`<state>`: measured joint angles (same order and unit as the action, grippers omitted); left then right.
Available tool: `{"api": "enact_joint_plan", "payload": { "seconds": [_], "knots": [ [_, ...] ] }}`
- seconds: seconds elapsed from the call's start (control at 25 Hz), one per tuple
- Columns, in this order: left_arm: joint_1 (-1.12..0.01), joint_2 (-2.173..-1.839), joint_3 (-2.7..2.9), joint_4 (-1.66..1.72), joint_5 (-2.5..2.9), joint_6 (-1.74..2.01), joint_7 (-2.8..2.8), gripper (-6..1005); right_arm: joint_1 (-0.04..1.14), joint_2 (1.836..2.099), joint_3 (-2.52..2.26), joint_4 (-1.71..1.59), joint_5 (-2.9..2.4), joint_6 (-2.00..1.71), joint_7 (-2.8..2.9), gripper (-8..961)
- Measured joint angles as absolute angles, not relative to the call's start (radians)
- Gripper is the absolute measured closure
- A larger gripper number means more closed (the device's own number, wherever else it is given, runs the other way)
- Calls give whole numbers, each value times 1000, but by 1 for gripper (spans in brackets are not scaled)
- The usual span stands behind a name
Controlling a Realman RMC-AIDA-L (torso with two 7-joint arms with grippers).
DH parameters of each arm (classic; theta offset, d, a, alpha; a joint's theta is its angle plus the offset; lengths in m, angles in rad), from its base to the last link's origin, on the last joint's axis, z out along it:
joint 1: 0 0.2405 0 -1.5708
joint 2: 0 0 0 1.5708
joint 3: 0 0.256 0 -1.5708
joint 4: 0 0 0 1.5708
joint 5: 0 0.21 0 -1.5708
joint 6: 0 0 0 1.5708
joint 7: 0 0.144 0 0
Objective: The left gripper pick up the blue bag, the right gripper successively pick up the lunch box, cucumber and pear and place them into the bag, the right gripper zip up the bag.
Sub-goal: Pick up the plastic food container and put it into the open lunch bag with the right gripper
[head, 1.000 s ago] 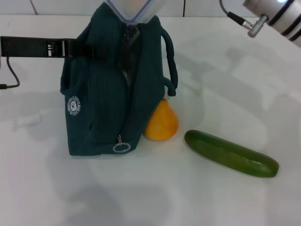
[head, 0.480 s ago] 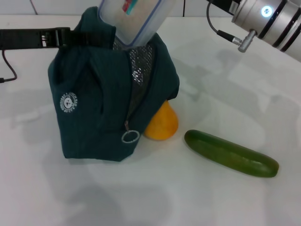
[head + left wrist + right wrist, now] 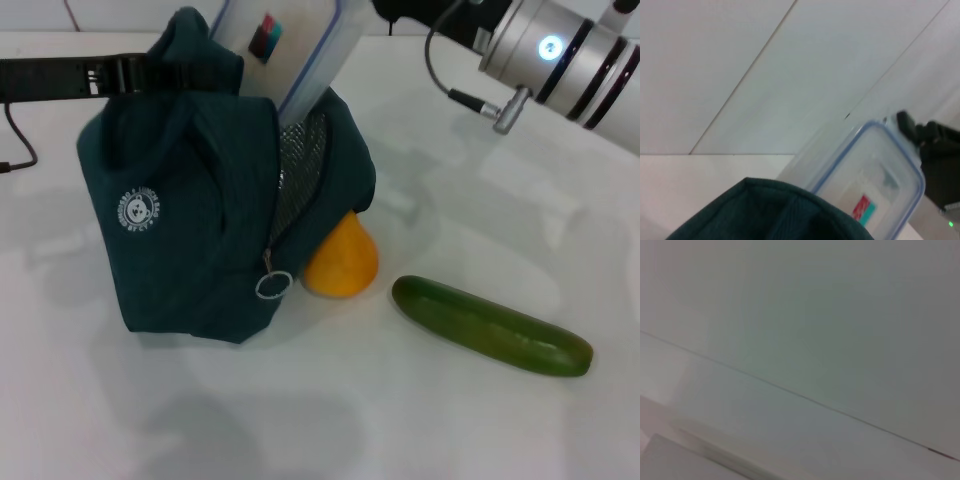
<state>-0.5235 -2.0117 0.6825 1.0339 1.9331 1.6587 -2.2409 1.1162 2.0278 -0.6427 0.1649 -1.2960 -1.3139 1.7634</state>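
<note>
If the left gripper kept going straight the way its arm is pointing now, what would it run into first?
The left gripper reaches in horizontally from the robot's left and already meets the blue bag at its upper edge. Pushing on, it would likely press through the fabric toward the lunch box sticking out of the opening, though depth is unclear.

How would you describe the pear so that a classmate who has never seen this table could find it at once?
Start at the blue bag on the white table. Tucked against its lower right edge, beside the ring zipper pull, sits the pear. It is the only orange-yellow, rounded thing; the cucumber to its right is long and dark green.
</note>
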Motion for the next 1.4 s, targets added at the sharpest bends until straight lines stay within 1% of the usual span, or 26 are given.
{"api": "enact_joint_plan", "payload": {
  "seconds": [0.32,0.72,1.4],
  "knots": [
    [-531,-2002,683,966,1890,1655,-2198,933,1092,2028,-383,181,-1565,-1283,1727,726],
    [-529,-2002,686,964,1889,1661,-2199,933,1089,2028,-371,181,-1579,-1238,1706,717],
    [-527,-2002,683,963,1895,1660,-2197,932,1119,2028,-360,192,-1606,-1214,1642,702]
  ]
}}
